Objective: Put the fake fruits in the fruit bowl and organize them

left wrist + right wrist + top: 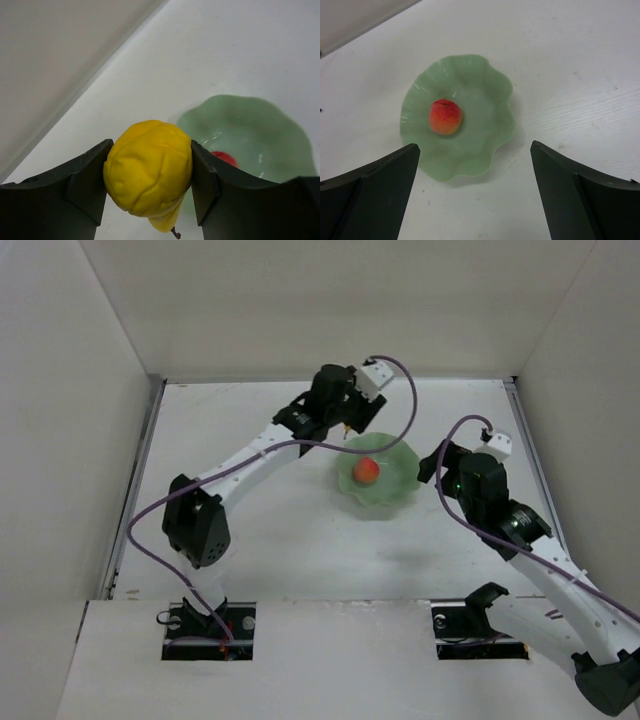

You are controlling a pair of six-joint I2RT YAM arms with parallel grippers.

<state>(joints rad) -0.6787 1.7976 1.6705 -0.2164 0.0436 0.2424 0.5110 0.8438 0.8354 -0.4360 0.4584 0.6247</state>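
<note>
— What's in your left gripper [150, 172]?
— The yellow pear [148, 155]. My two dark, matte fingers [82, 187] are clamped on its sides, at the lower centre of the left wrist view. Its skin is lumpy and dull, the narrow end points to the bottom edge, and a thin dark stem [175, 232] pokes out there.
— And the bowl?
— The fruit bowl [485, 95] is pale green and glossy, with a wavy, petal-like rim. It sits on the white table [580, 60], left of centre in the right wrist view. From overhead, my left gripper is at its upper-left rim.
— The other fruit?
— The peach [445, 116] is round and orange-red. It lies inside the bowl, left of the bowl's middle.
— Your right gripper [473, 145]?
— Spread wide apart: blunt dark wedges in the lower corners of its view, the bowl showing between them
</note>
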